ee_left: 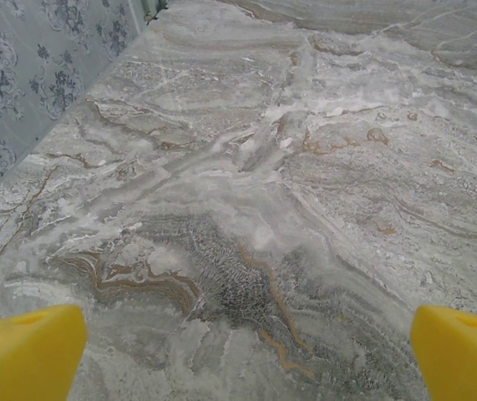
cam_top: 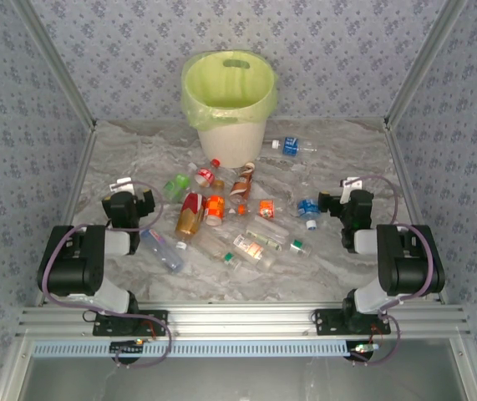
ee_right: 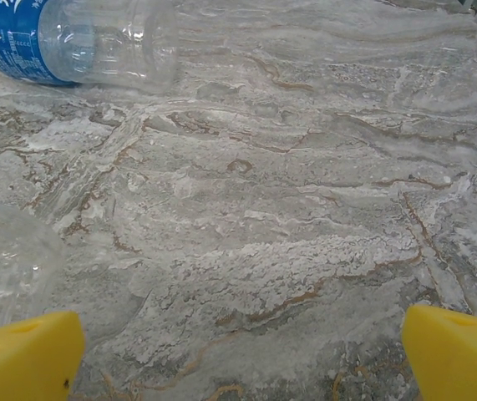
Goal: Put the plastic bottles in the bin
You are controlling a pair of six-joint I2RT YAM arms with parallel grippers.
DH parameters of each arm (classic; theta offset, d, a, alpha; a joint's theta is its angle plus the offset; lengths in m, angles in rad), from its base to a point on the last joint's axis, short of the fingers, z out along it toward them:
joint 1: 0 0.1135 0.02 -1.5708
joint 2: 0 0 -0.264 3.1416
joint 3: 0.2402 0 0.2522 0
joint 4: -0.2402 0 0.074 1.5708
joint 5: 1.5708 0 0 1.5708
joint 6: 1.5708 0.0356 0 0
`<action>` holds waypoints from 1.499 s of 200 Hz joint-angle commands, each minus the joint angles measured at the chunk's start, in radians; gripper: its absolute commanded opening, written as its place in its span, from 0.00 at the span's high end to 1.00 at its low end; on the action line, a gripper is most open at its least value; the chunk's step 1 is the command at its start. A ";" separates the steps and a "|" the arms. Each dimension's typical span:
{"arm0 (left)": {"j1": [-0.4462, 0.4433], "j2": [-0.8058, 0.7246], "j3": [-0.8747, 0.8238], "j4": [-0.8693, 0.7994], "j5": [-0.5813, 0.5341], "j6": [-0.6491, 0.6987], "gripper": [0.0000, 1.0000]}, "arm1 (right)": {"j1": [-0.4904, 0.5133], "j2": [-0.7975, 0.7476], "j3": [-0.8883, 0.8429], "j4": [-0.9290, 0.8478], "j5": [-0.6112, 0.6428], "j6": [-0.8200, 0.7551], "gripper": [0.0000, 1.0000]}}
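Plastic bottles (cam_top: 214, 209) near bin (cam_top: 238, 138) — left end effector (ee_left: 242, 355), right end effector (ee_right: 240, 355) agape

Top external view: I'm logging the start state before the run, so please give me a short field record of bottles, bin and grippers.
bin: upright at the far middle of the table, lined with a yellow-green bag
bottles: lying scattered on the table between bin and arms, none held
left gripper: open, empty, over bare table
right gripper: open, empty, blue-labelled bottle ahead to its left
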 commanded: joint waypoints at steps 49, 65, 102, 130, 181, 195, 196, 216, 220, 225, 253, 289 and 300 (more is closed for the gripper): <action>-0.003 -0.269 0.111 -0.308 -0.023 -0.042 0.00 | 0.004 -0.274 0.123 -0.370 -0.010 0.069 0.00; -0.006 -0.328 0.176 -0.453 -0.038 -0.119 0.01 | 0.015 -0.314 0.196 -0.537 -0.025 0.155 0.00; -0.023 -0.414 0.308 -0.787 -0.026 -0.325 0.00 | 0.079 -0.335 0.319 -0.868 -0.088 0.398 0.00; -0.026 -0.474 0.281 -0.835 0.074 -0.460 0.01 | 0.160 -0.282 0.403 -1.108 -0.097 0.406 0.00; -0.026 -0.504 0.310 -0.975 0.203 -0.529 0.01 | 0.203 -0.121 0.475 -1.222 -0.064 0.360 0.00; -0.024 -0.502 0.316 -0.989 0.243 -0.518 0.00 | 0.202 -0.057 0.521 -1.244 -0.048 0.331 0.00; -0.024 -0.502 0.316 -0.989 0.246 -0.517 0.00 | 0.202 -0.053 0.524 -1.246 -0.047 0.328 0.00; -0.025 -0.504 0.324 -1.013 0.252 -0.524 0.00 | 0.205 0.015 0.552 -1.249 -0.054 0.313 0.03; -0.025 -0.504 0.323 -1.019 0.248 -0.525 0.00 | 0.204 0.027 0.552 -1.247 -0.055 0.313 0.03; -0.025 -0.504 0.324 -1.024 0.243 -0.525 0.01 | 0.204 0.043 0.555 -1.245 -0.053 0.313 0.04; -0.023 -0.501 0.312 -1.007 0.239 -0.529 0.01 | 0.205 0.113 0.565 -1.219 -0.014 0.324 0.10; -0.024 -0.480 0.335 -1.029 0.260 -0.523 0.01 | 0.206 0.130 0.562 -1.190 0.031 0.324 0.22; -0.023 -0.473 0.348 -1.051 0.252 -0.529 0.00 | 0.207 0.124 0.559 -1.187 0.050 0.322 0.28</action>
